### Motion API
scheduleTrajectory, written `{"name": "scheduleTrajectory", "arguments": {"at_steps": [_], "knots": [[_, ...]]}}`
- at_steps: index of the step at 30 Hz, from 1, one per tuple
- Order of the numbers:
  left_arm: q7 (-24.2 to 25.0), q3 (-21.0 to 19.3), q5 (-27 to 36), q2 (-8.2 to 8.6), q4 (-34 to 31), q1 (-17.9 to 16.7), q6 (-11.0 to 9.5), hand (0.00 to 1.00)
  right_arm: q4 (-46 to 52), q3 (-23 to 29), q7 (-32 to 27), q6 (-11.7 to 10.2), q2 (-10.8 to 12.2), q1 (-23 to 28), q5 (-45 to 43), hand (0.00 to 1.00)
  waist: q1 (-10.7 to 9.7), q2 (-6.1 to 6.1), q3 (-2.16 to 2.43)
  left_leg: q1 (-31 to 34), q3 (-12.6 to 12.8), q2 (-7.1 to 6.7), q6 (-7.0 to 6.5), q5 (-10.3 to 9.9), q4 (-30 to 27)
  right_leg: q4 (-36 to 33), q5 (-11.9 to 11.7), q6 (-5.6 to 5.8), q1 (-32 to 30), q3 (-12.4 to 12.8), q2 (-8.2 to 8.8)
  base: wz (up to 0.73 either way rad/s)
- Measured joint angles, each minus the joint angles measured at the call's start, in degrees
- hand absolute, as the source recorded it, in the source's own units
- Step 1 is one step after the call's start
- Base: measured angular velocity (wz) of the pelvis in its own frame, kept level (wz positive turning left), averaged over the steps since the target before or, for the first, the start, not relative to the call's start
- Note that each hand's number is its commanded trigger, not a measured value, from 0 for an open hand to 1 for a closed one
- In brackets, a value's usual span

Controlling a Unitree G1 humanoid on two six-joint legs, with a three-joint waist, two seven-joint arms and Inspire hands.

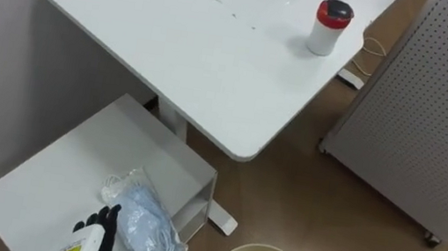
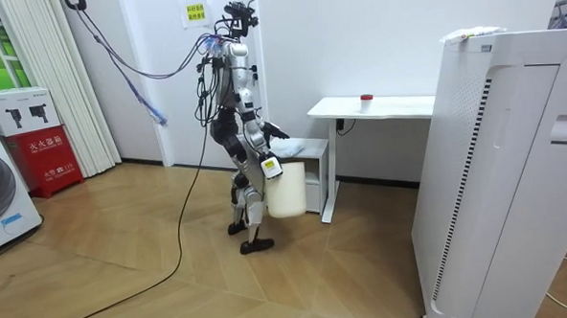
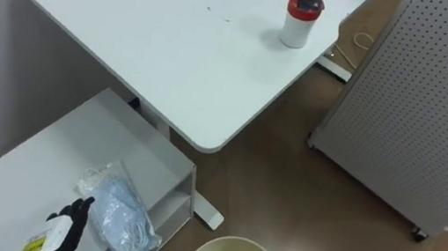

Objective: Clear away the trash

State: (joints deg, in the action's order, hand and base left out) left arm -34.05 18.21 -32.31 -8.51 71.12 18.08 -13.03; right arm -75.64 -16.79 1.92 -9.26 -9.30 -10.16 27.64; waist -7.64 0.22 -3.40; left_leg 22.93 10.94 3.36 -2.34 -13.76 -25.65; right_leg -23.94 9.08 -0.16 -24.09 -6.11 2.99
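Your robot's left hand (image 1: 94, 235) is low down, with its fingers straight and side by side, not curled round anything. The fingertips are just short of the garbage, a clear bag (image 1: 143, 220) of pale blue stuff, which lies just right of the hand. The bag rests on a low white cabinet (image 1: 65, 173). Further right of the hand and lower is a cream bin (image 1: 268, 250). In the room view the right hand (image 2: 269, 165) is at the bin's rim, and you cannot tell how it holds. Beyond the left hand stands a white desk (image 1: 183, 39). Far off on it, to the right, is a cup (image 1: 329, 27) with a red lid. A dotted grey panel (image 1: 439, 113) stands furthest right.
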Motion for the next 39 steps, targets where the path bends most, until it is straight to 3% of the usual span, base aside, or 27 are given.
{"name": "scheduleTrajectory", "arguments": {"at_steps": [6, 8, 14, 20, 28, 34, 39], "knots": [[-0.92, 0.03, -1.20, -0.29, 0.67, 2.12, 1.24, 0.00, 0.03, -0.03, 0.05, -0.05, -0.25, -0.65, 0.39, 1.00, -0.19, 0.19, -0.24, 2.25, 0.00, -0.02, -0.01, 0.02, -0.77, -0.87, -0.02, -0.03, -2.49, -0.17, 0.19, 0.00], [-1.52, -0.02, -2.23, -0.61, 0.68, 2.79, 1.82, 0.00, 0.12, 0.02, -0.05, -0.02, -0.30, -1.07, 0.38, 1.00, -0.23, 0.34, -0.63, 2.91, 0.01, 0.04, -0.01, 0.01, -1.22, -0.95, -0.02, -0.03, -3.06, -0.10, 0.17, -0.02], [-3.28, 0.06, -4.98, -0.98, 0.67, 6.07, 3.96, 0.00, 0.60, -0.05, -0.82, 0.22, -0.60, -2.34, 1.01, 1.00, -0.39, 1.05, -1.10, 7.17, 0.03, 0.36, -0.17, -0.13, -3.10, -2.38, -0.03, -0.05, -7.08, -0.22, 0.20, 0.00], [-3.75, 0.04, -4.98, -0.93, 0.67, 8.82, 5.48, 0.00, 0.60, -1.37, -1.65, 0.59, -0.56, -3.64, 1.64, 1.00, -1.20, 1.06, -1.27, 8.82, 0.03, 0.47, -0.19, -0.14, -4.00, -3.87, 0.01, -0.11, -8.96, -0.19, 0.32, 0.00], [-4.72, 0.09, -4.99, -0.92, 0.59, 10.04, 5.60, 0.00, 1.53, -2.23, -1.37, 0.60, -0.65, -3.88, 4.39, 1.00, -2.27, 1.05, -1.47, 11.20, 0.02, 0.85, -0.30, -0.39, -5.58, -5.51, 0.23, -0.47, -11.29, -0.21, 0.27, 0.00], [-5.67, 1.30, -4.92, -1.03, 0.63, 10.74, 5.58, 0.00, 3.17, -2.19, -1.72, 0.56, -0.77, -4.38, 6.97, 1.00, -4.72, 0.93, -1.65, 16.02, -0.09, 1.02, -0.49, -0.66, -9.03, -9.05, 0.91, -0.97, -16.13, -0.42, 0.88, 0.01], [-5.81, 1.27, -4.90, -1.01, 0.62, 10.98, 5.54, 0.00, 4.58, -2.14, -1.70, 0.59, -0.78, -4.33, 7.97, 1.00, -5.05, 0.96, -1.82, 17.30, -0.07, 1.32, -0.51, -1.23, -10.31, -10.09, 1.47, -1.12, -17.43, -0.32, 0.89, -0.02]]}}
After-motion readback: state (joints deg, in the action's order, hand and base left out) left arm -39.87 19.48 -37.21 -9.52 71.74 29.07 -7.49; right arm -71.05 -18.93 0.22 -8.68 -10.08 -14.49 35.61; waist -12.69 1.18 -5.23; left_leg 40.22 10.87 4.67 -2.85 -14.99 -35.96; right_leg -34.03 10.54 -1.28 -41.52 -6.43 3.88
